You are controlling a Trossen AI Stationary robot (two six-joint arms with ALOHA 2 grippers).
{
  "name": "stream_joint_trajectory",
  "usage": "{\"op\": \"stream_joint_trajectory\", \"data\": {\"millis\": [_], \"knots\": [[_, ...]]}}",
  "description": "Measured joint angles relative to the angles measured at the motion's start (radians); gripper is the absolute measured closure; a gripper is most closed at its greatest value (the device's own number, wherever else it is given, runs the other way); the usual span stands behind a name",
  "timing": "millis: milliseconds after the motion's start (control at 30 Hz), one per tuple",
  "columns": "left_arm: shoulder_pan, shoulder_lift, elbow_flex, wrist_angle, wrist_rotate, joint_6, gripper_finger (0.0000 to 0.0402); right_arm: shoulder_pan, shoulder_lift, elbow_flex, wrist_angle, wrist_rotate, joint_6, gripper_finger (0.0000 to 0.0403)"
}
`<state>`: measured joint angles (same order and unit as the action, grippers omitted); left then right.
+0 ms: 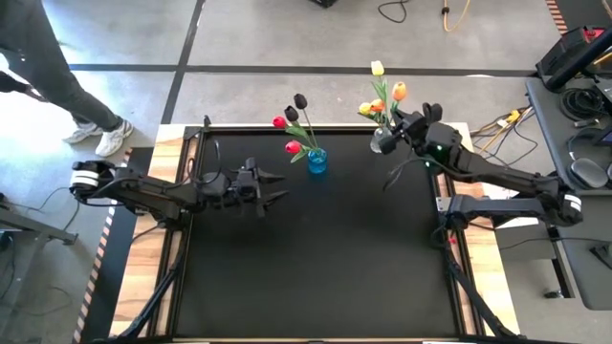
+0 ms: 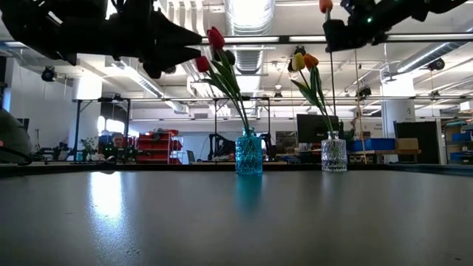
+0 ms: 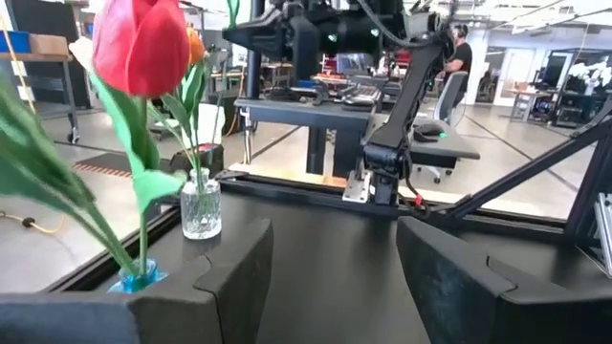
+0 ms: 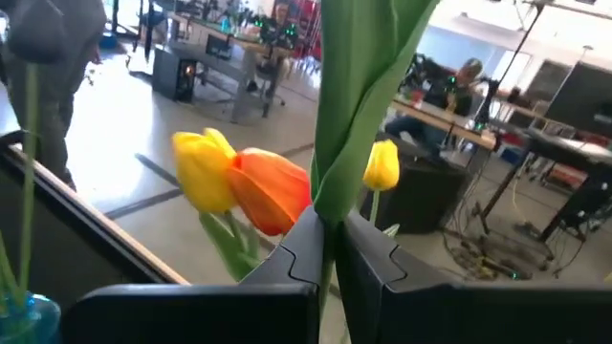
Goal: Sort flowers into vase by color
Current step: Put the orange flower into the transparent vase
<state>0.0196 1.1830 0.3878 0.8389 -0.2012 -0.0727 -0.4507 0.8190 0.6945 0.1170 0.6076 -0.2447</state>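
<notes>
A blue glass vase (image 1: 316,161) (image 2: 249,154) (image 3: 134,280) stands at the table's far edge with red and near-black tulips (image 1: 290,122) (image 2: 214,41) standing in it by their stems. To its right, a clear vase (image 2: 334,155) (image 3: 201,205) holds yellow and orange tulips (image 2: 304,60) (image 4: 239,182). My right gripper (image 1: 390,137) (image 2: 340,33) (image 4: 328,244) hovers above the clear vase, shut on an orange tulip (image 1: 399,92) (image 2: 325,6). My left gripper (image 1: 275,188) (image 3: 335,258) is open and in the air, left of the blue vase. My right gripper pinches the orange tulip's green stem and leaf (image 4: 330,205) between its two fingers, some way below the head. The fingers lie across the stem. The tulip stands about upright, head above the gripper, and its stem (image 2: 332,96) runs down into the clear vase's mouth.
The black table top (image 1: 316,258) spreads out on the near side of the two vases. Wooden strips and the arm mounts (image 1: 459,210) flank it. A person's legs (image 1: 57,76) stand on the floor beyond the far left corner.
</notes>
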Motion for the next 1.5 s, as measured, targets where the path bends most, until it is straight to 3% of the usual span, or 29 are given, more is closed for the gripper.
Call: {"op": "stream_joint_trajectory", "data": {"millis": [267,733,900,1167,1500], "knots": [[0.000,-0.010,-0.010,-0.007,0.000,0.000,0.0193,-0.100,0.093,0.000,0.054,-0.065,0.000,0.0390],[0.000,-0.028,-0.010,-0.017,-0.002,0.000,0.0193,-0.138,0.159,0.000,0.093,-0.037,0.050,0.0387],[0.000,-0.028,-0.010,-0.018,-0.002,-0.005,0.0193,-0.146,0.172,0.000,0.055,0.023,0.077,0.0342],[0.000,-0.030,-0.010,-0.018,-0.002,-0.008,0.0193,-0.173,0.172,0.000,-0.001,0.029,0.114,0.0263],[0.000,-0.030,-0.011,-0.027,-0.002,-0.015,0.0193,-0.189,0.172,0.001,-0.014,0.022,0.117,0.0264]]}}
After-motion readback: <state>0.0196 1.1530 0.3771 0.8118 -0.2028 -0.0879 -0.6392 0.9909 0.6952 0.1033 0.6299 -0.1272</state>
